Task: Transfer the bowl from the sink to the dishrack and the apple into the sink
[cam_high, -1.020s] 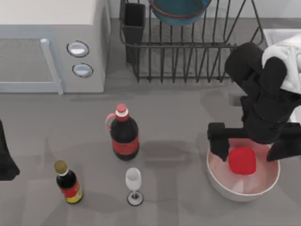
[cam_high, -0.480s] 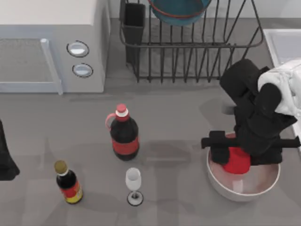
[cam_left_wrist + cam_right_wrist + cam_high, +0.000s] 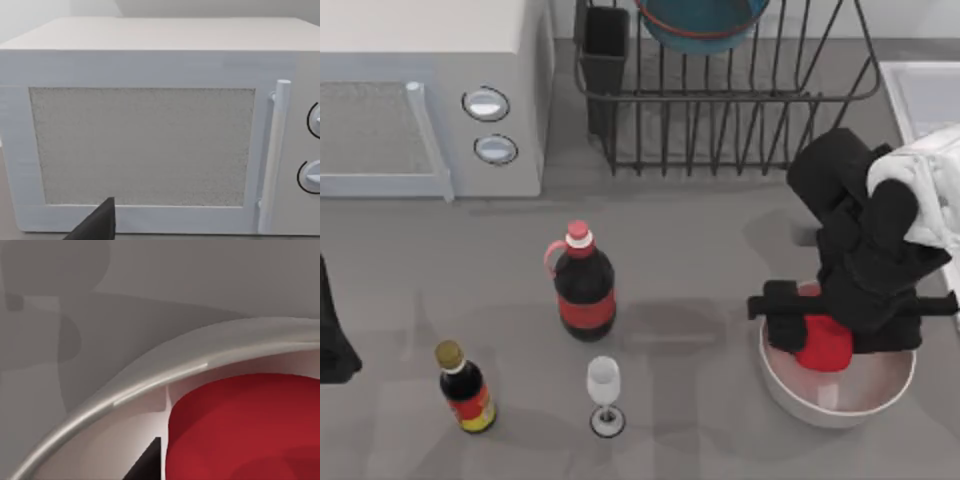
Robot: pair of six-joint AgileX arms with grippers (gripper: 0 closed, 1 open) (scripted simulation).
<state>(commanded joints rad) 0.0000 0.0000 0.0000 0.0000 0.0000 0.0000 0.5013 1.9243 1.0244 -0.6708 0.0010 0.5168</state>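
Observation:
The red apple (image 3: 817, 347) lies inside a white bowl (image 3: 835, 405) at the front right of the table. My right gripper (image 3: 845, 335) is lowered into that bowl, open, with its fingers straddling the apple and its body hiding part of the fruit. Up close in the right wrist view, the apple (image 3: 245, 430) sits beside one dark fingertip (image 3: 148, 462). The teal-blue bowl (image 3: 702, 25) rests in the black wire dishrack (image 3: 720, 130) at the back. The pale sink (image 3: 920, 100) is at the back right, partly behind my right arm. My left arm (image 3: 332, 340) is parked at the left edge.
A white microwave (image 3: 420, 90) fills the back left and faces the left wrist camera (image 3: 145, 145). A red-capped dark cola bottle (image 3: 585, 285), a small sauce bottle (image 3: 465, 388) and a wine glass (image 3: 605, 395) stand in the front middle. The rack's black utensil cup (image 3: 606, 45) is at its left corner.
My right gripper has come down and slightly left into the white bowl, over the apple, covering part of it. It has barely moved in the last half second. The left arm stayed still.

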